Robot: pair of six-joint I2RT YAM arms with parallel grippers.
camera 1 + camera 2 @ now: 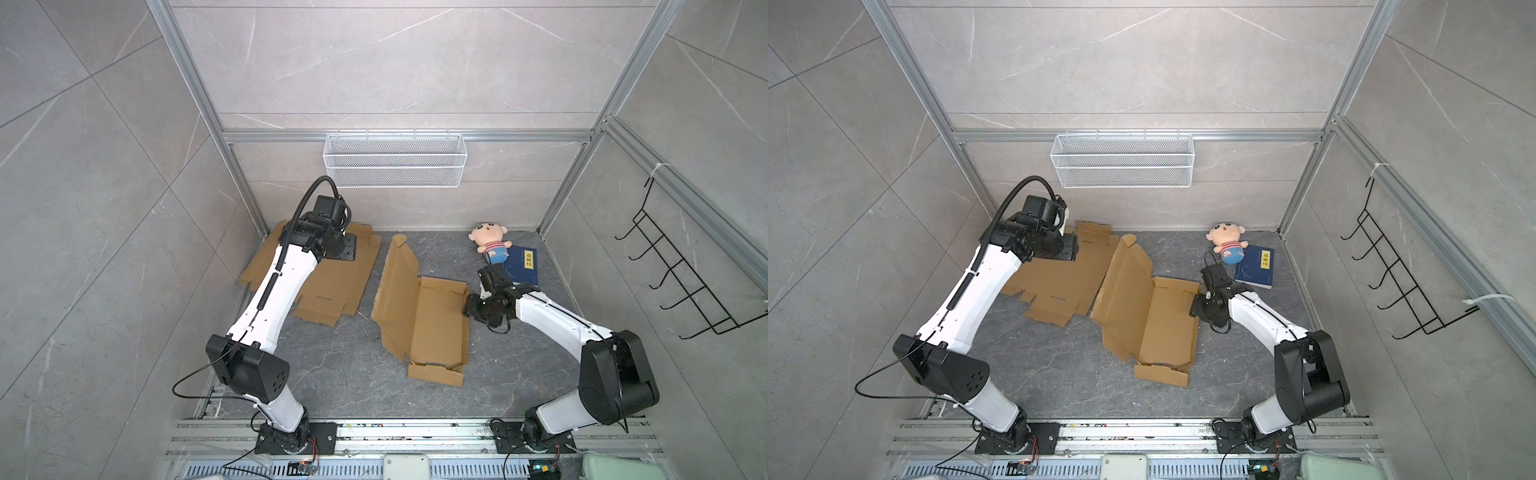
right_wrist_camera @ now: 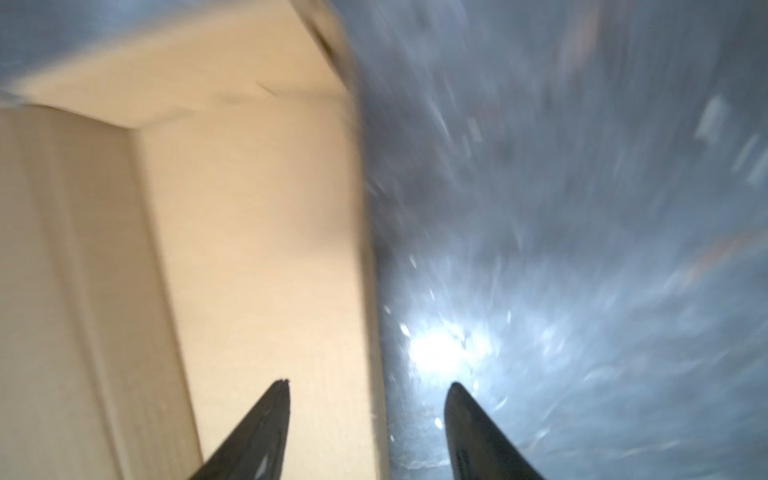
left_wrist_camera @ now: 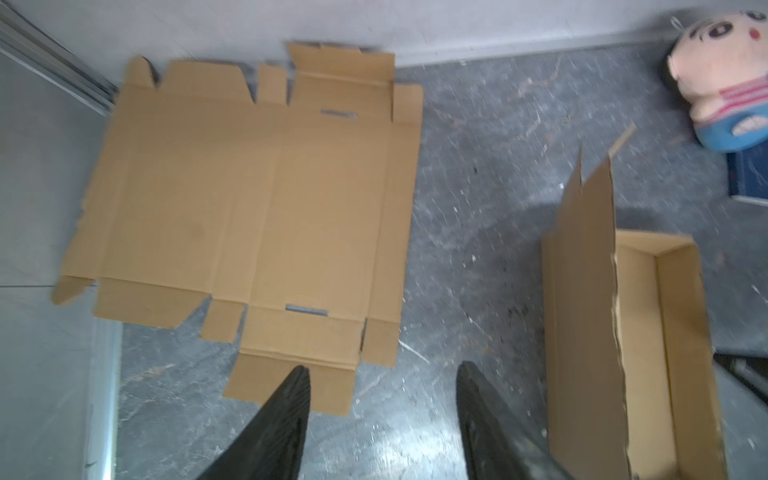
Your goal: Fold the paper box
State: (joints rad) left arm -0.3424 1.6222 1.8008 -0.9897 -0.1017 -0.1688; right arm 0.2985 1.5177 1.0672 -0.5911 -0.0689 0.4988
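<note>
Cardboard box [image 1: 436, 328] rim runs between spread right claw [image 2: 368, 386]; left claw [image 3: 382, 370] spread, empty.

A brown cardboard box [image 1: 438, 328] lies near the middle of the counter, half folded. Its base is flat, its far and right walls stand up, its near flap is spread outward, and its wide left panel leans up and away. A second, unfolded cardboard sheet [image 1: 332, 286] lies flat in the far left corner.

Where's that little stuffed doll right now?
In both top views the stuffed doll lies at the far right, by the back wall, its feet overlapping a blue book.
</note>
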